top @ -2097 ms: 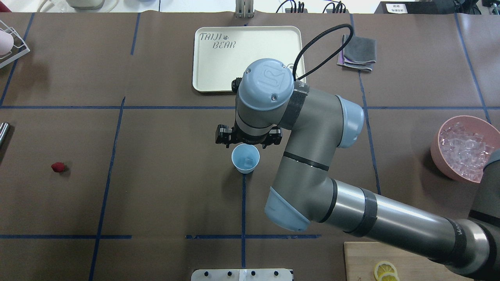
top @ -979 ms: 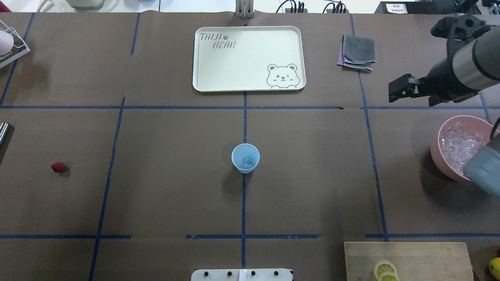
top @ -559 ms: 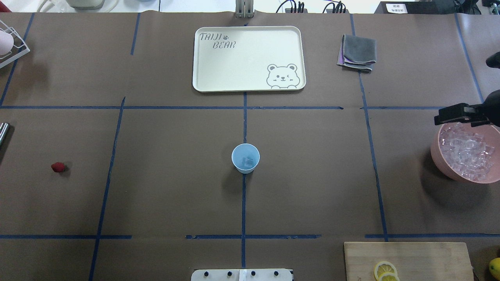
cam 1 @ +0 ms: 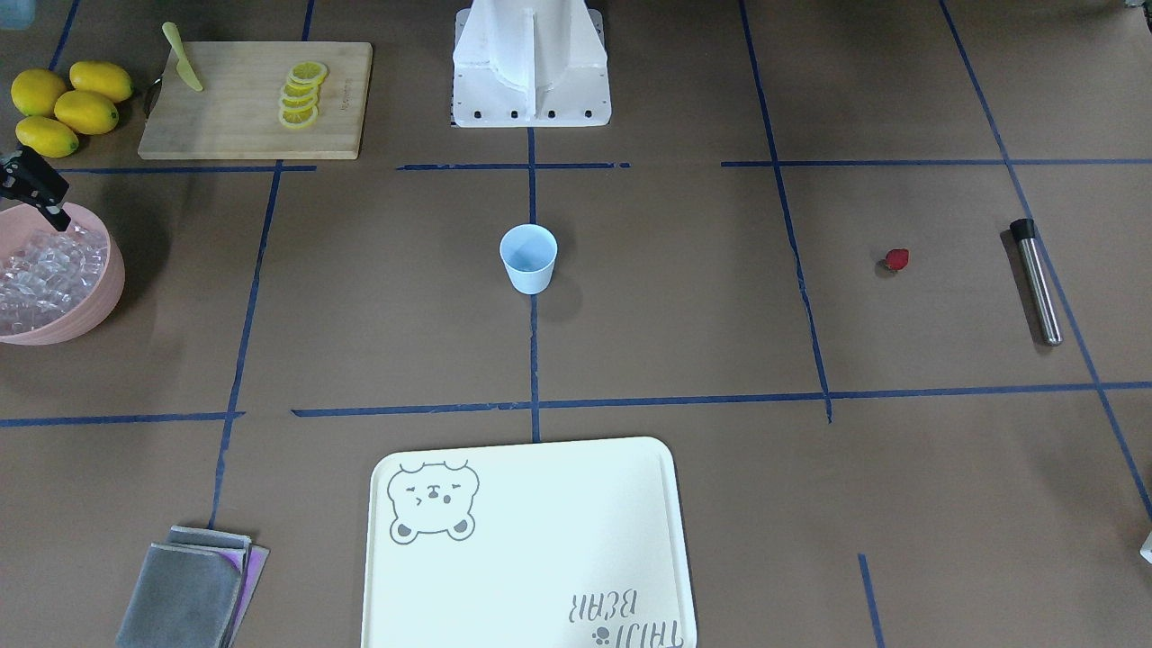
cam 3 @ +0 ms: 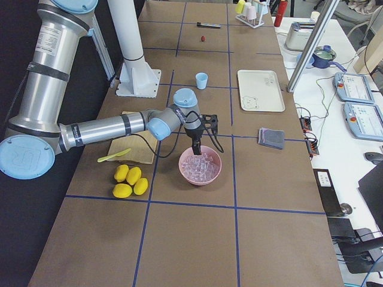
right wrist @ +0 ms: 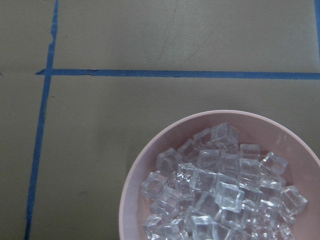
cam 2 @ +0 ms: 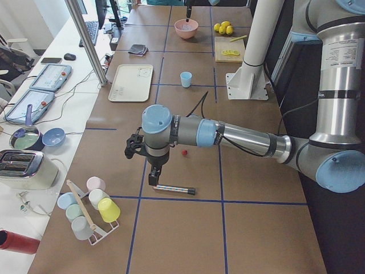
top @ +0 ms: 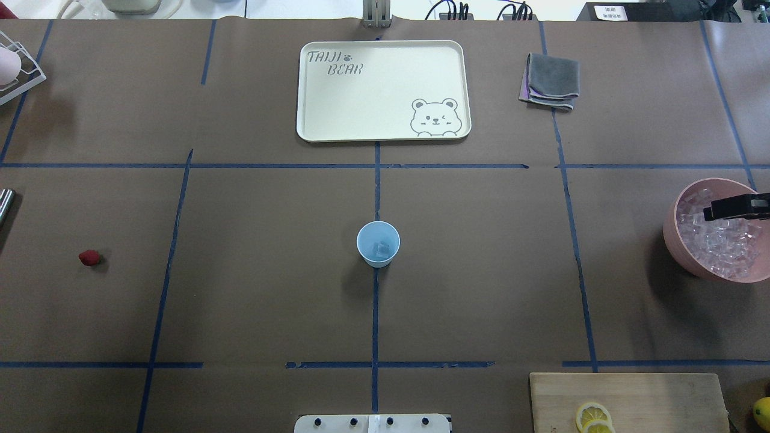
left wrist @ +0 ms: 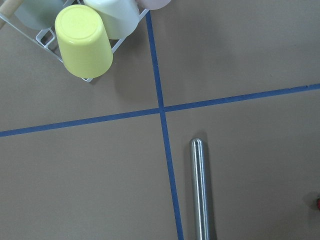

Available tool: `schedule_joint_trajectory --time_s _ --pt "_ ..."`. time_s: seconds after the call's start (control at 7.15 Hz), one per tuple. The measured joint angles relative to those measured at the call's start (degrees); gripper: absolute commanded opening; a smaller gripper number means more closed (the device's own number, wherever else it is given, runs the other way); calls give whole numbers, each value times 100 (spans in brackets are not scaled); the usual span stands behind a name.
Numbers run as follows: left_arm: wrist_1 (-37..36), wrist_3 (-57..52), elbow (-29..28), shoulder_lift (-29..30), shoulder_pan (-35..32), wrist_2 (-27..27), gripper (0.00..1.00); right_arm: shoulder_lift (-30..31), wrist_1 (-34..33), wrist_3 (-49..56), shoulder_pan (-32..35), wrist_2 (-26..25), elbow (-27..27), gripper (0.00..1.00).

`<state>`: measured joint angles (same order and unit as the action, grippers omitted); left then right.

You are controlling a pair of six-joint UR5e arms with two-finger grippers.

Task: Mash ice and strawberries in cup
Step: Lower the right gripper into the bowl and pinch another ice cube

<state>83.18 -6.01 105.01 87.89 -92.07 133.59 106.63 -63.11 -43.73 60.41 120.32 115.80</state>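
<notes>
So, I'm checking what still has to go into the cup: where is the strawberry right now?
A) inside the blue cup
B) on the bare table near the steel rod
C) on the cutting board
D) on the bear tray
B: the strawberry lies on the brown table near the steel rod, far from the blue cup.

You have one cup (top: 378, 243), one strawberry (top: 89, 258), one pink bowl (top: 671, 237), one tray (top: 361, 90), one cutting board (cam 1: 234, 112), one knife (cam 1: 182, 67) and one metal rod (cam 1: 1035, 283). Count four whole lemons (cam 1: 85, 112), four lemon slices (cam 1: 300, 94) and six racked tumblers (cam 2: 98, 197). The ice (right wrist: 220, 195) is heaped too thickly for you to count.
</notes>
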Motion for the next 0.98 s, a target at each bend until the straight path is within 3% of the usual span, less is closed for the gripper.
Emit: schedule_joint_trajectory --time_s 0.56,0.98 --pt "-3 40 25 0 -8 0 100 -80 197 -2 -14 -12 -566 98" --pt "-3 70 39 0 -13 0 100 -223 211 24 -69 23 -763 88"
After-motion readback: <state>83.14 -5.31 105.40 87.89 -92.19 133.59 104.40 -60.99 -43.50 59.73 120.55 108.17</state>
